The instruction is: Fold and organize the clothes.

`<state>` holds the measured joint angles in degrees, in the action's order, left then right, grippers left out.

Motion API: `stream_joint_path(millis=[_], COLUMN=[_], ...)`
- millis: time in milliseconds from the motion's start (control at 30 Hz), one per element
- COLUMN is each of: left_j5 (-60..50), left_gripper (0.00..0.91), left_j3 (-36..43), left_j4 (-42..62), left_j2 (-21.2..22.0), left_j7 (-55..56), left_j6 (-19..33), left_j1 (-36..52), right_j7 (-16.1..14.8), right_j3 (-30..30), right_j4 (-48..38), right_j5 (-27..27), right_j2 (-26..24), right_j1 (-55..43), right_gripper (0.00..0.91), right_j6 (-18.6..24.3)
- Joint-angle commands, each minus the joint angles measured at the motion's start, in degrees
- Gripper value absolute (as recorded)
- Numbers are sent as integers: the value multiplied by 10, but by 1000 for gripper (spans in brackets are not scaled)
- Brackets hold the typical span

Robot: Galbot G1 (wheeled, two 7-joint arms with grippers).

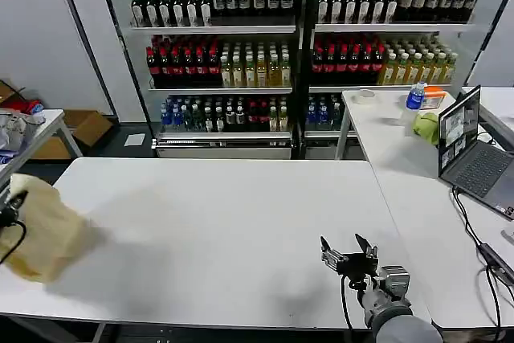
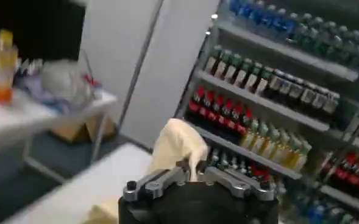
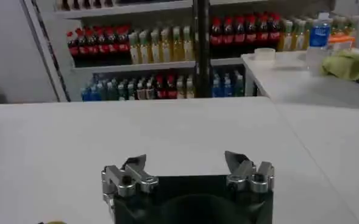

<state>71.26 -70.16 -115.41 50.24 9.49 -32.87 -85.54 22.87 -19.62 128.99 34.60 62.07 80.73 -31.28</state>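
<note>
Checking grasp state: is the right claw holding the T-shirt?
No. The right claw is open over bare table; the T-shirt hangs from the left claw.

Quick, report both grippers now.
Left gripper: shut on the T-shirt, held at the table's left edge.
Right gripper: open, holding nothing, low over the table.

bright even light | soft table (image 1: 225, 222) shadows | left wrist view blurred
</note>
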Motion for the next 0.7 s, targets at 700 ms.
stream_joint_path(millis=[700], left_j5=[-757], left_gripper=[10], left_j3=[552], left_j4=[-48], left_j2=[179], left_j7=[38], left_j6=[47], left_j1=[49], right_j7=[-4], right_j3=[-18], right_j4=[-1], right_j5=[-12], right_j2=[-5], right_j1=[23], right_gripper=[907], right_j6=[10])
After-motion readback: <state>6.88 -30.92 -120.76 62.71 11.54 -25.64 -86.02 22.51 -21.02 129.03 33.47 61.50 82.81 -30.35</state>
